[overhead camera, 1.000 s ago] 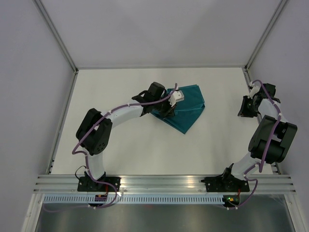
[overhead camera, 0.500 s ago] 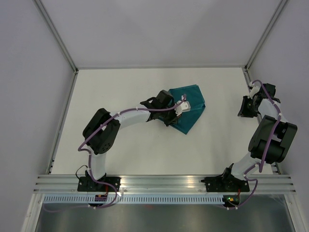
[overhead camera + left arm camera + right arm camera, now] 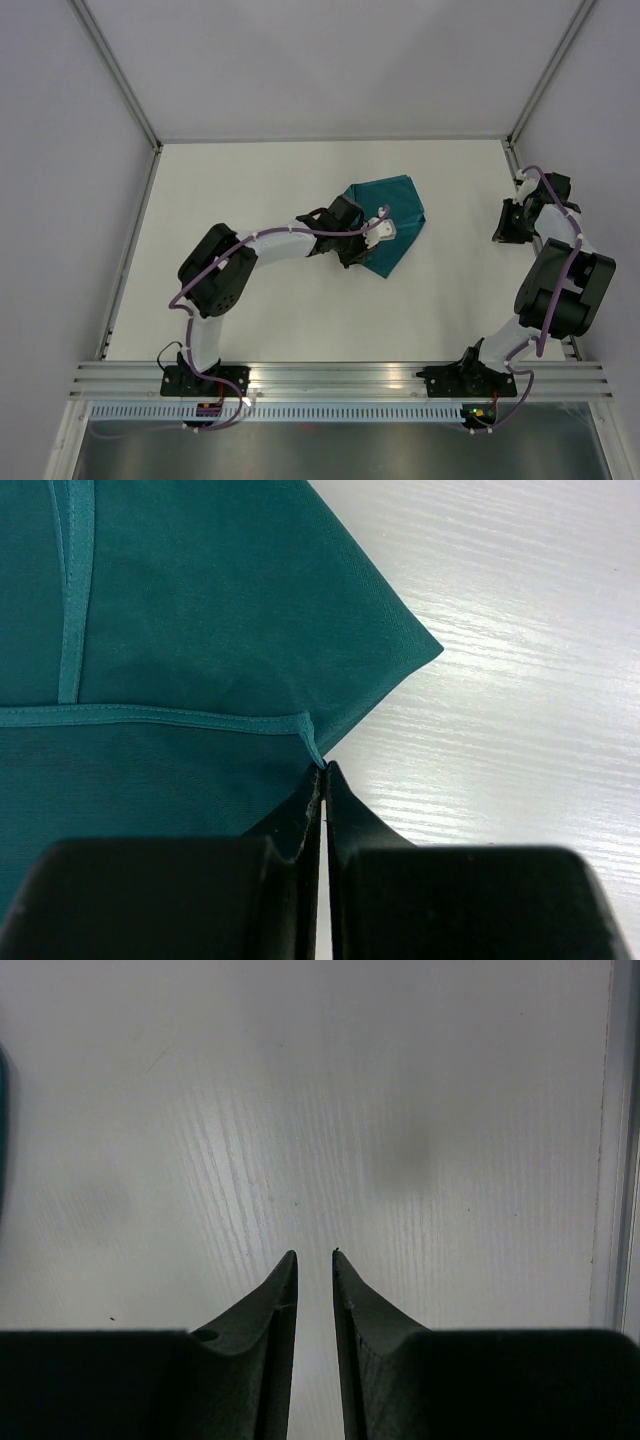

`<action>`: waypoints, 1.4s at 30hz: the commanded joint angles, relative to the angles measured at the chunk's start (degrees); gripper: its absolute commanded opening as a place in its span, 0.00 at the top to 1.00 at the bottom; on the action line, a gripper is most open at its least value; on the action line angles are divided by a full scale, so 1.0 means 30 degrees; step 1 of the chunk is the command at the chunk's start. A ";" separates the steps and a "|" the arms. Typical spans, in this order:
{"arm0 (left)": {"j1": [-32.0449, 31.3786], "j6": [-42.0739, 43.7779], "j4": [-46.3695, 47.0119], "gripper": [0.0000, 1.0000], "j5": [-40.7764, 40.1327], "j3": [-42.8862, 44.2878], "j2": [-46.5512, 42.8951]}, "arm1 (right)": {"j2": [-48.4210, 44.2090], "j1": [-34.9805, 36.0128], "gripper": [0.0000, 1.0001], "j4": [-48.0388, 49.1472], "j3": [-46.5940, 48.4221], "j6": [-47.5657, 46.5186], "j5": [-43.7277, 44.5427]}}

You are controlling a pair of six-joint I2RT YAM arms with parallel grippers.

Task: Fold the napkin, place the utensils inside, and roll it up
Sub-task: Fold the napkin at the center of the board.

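Arm on the left is arcing from the lower left of the top view to centre frame, and I am seeing the left gripper sitting on the near left part of the napkin. In its wrist view the two black jaws are pressing flat together with only a hairline between them. The end of a stitched hem is running straight into their tips, so I am reading it as pinching the cloth by that hem corner.

Teal cloth is lying folded in layers on the white table, just right of centre in the top view. One pointed corner is jutting toward the right of the left wrist frame, flat on the wood grain.

Far right of the top view, the right gripper is hanging well apart from the napkin, near the table's right rail. Its jaws are standing a narrow slit apart, gripping nothing, over bare tabletop.
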 commanded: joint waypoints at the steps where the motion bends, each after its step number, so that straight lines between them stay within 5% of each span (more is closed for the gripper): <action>1: -0.0173 0.0712 0.0618 0.98 -0.0608 -0.0103 0.0001 | -0.0026 -0.0144 0.74 -0.0062 -0.0114 -0.0129 0.0022; 29: -0.0026 -0.1544 0.2551 0.98 0.0621 0.0690 -0.2929 | -0.0172 -0.0144 0.74 -0.0179 -0.0173 -0.0276 -0.0242; 42: -0.0143 -0.1544 0.1558 0.98 0.1002 0.1625 -0.1409 | -0.0143 -0.0144 0.74 -0.0268 -0.0173 -0.0334 -0.0359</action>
